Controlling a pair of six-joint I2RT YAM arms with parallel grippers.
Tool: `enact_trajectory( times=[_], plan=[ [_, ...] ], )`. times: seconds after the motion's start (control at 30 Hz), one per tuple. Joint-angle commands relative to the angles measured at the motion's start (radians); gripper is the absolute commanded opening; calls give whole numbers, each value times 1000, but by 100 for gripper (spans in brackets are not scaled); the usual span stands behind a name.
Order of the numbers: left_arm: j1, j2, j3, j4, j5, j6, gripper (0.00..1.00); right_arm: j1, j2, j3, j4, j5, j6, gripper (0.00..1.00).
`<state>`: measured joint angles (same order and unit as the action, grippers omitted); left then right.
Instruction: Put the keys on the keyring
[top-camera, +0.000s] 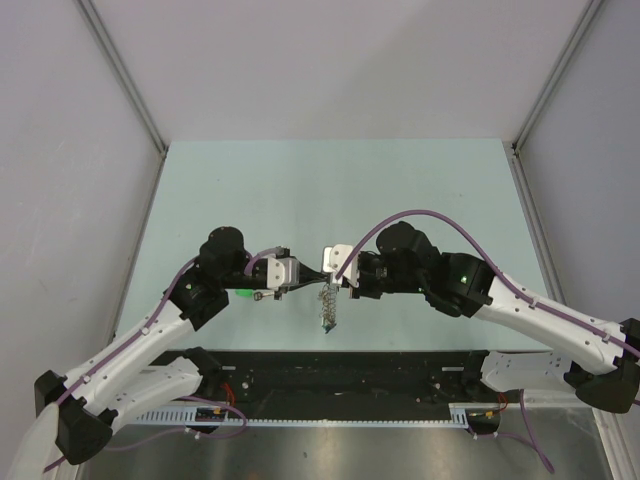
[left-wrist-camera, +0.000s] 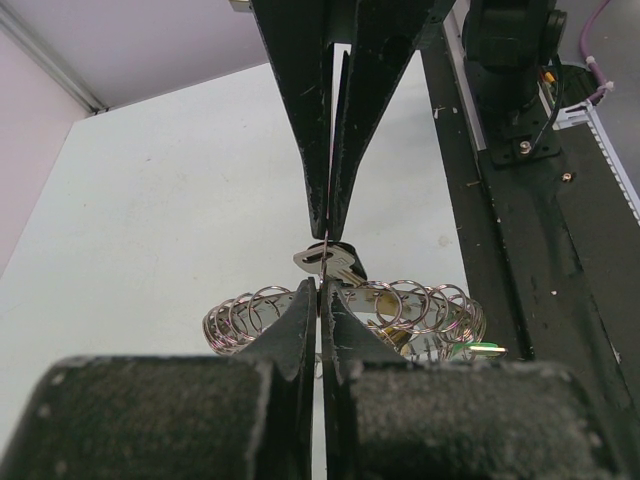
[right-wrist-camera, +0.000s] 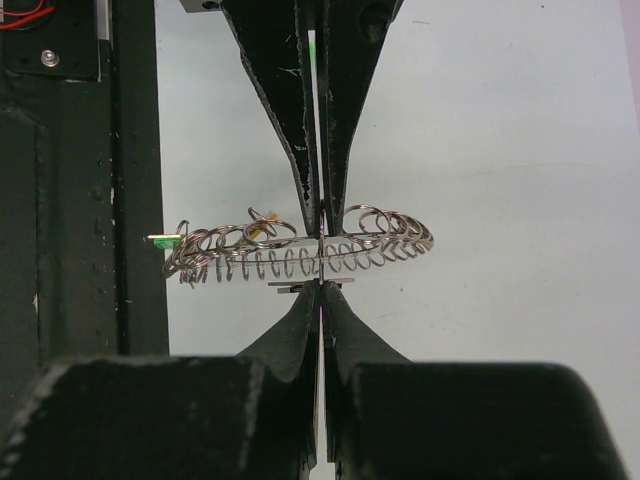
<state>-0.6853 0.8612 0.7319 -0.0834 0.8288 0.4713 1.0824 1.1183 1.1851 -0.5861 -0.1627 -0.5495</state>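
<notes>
The keyring (top-camera: 328, 306) is a metal band strung with several small wire rings, and it hangs between my two grippers well above the table. It also shows in the left wrist view (left-wrist-camera: 420, 305) and the right wrist view (right-wrist-camera: 385, 240). My left gripper (top-camera: 308, 273) (left-wrist-camera: 320, 287) and right gripper (top-camera: 334, 270) (right-wrist-camera: 320, 288) meet tip to tip, both shut on a thin wire ring of it. A silver key (left-wrist-camera: 326, 262) lies flat at the right gripper's tips. A green key head (right-wrist-camera: 163, 240) (left-wrist-camera: 482, 348) and a yellow one (right-wrist-camera: 262, 229) hang on the rings.
The pale green table (top-camera: 330, 190) stretches beyond the grippers, with grey walls on three sides. A black rail (top-camera: 340, 372) with cables runs along the near edge. A small dark item (top-camera: 262, 295) lies by my left wrist.
</notes>
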Motion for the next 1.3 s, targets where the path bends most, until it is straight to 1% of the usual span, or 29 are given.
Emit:
enact_trajectory(
  times=[0.0,0.47,0.8,1.27],
  plan=[
    [-5,-14,4,57,0,12,0,-4,-8,11,9,-14,13,0],
    [-5,-11,6,54,26,12,0,-15,5,11,14,2,29,0],
    [-5,-11,8,53,20,12,0,-19,0,11,20,-40,28,0],
    [-5,-13,8,51,26,13,0,-26,11,11,26,-32,37,0]
  ],
)
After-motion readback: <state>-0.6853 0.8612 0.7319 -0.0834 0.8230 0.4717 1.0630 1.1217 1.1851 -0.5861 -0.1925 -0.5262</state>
